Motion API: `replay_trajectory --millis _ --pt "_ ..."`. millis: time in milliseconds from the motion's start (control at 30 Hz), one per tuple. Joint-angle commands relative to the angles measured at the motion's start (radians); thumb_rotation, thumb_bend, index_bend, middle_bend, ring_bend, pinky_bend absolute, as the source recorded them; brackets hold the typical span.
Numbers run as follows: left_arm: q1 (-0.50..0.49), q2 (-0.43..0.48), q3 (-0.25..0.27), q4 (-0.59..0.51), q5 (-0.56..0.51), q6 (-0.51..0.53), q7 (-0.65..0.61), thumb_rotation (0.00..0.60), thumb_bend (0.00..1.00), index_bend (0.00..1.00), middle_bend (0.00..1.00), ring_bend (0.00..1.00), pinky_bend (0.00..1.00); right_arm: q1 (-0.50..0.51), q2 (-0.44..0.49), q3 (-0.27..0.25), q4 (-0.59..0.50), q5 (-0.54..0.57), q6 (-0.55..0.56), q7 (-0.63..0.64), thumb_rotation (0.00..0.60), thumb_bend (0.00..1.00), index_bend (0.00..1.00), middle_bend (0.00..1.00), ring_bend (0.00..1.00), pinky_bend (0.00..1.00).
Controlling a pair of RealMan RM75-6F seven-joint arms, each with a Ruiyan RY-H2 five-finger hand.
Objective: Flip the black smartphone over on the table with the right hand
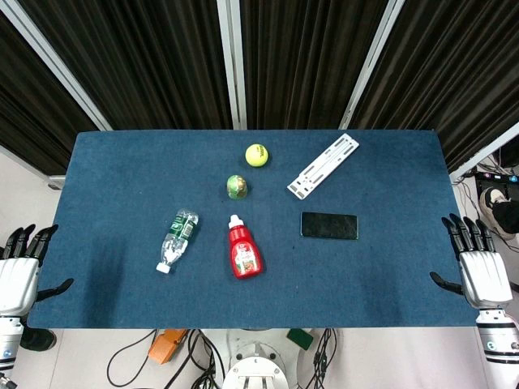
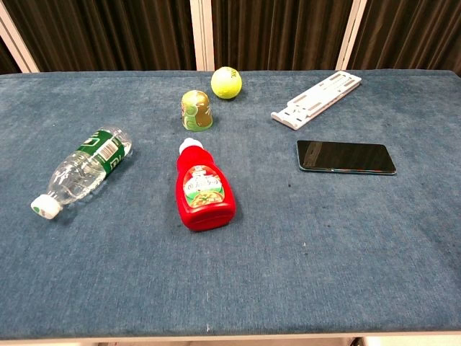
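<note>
The black smartphone (image 1: 329, 225) (image 2: 346, 156) lies flat on the blue table, glossy side up, right of centre. My right hand (image 1: 477, 266) hangs off the table's right edge with fingers spread and nothing in it, well right of the phone. Off the left edge, my left hand (image 1: 19, 271) is likewise empty with its fingers apart. Neither hand shows in the chest view.
A red sauce bottle (image 1: 243, 248) (image 2: 202, 187) lies left of the phone. A clear water bottle (image 1: 177, 239) (image 2: 83, 169) lies further left. A small green jar (image 1: 237, 187) (image 2: 196, 109), a yellow tennis ball (image 1: 256, 155) (image 2: 226, 82) and a white stand (image 1: 323, 166) (image 2: 317, 99) sit behind.
</note>
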Motion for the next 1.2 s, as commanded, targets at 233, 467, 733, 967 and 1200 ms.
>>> replay_trajectory --millis 233,467,733,967,1200 --pt "-0.004 -0.007 -0.006 0.007 0.002 -0.003 -0.005 0.6 0.12 0.08 0.13 0.05 0.0 0.056 -0.046 0.037 -0.001 0.033 -0.065 0.037 0.6 0.21 0.13 0.1 0.0 0.08" --pt "-0.007 -0.01 -0.008 0.008 0.005 -0.006 -0.005 0.6 0.12 0.08 0.13 0.05 0.0 0.2 -0.117 0.095 -0.018 0.182 -0.289 -0.096 0.6 0.21 0.2 0.05 0.0 0.07" --pt "-0.017 -0.016 -0.011 0.012 -0.003 -0.026 -0.004 0.6 0.12 0.08 0.13 0.05 0.0 0.367 -0.27 0.143 0.062 0.392 -0.507 -0.22 0.6 0.21 0.33 0.0 0.0 0.02" --pt "-0.021 -0.019 -0.013 0.022 -0.013 -0.04 -0.008 0.6 0.12 0.08 0.13 0.05 0.0 0.458 -0.388 0.159 0.173 0.502 -0.567 -0.28 0.6 0.21 0.36 0.0 0.0 0.02" --pt "-0.019 -0.018 -0.012 0.033 -0.023 -0.045 -0.014 0.6 0.12 0.08 0.13 0.05 0.0 0.506 -0.45 0.166 0.257 0.557 -0.59 -0.283 0.6 0.21 0.36 0.0 0.0 0.02"
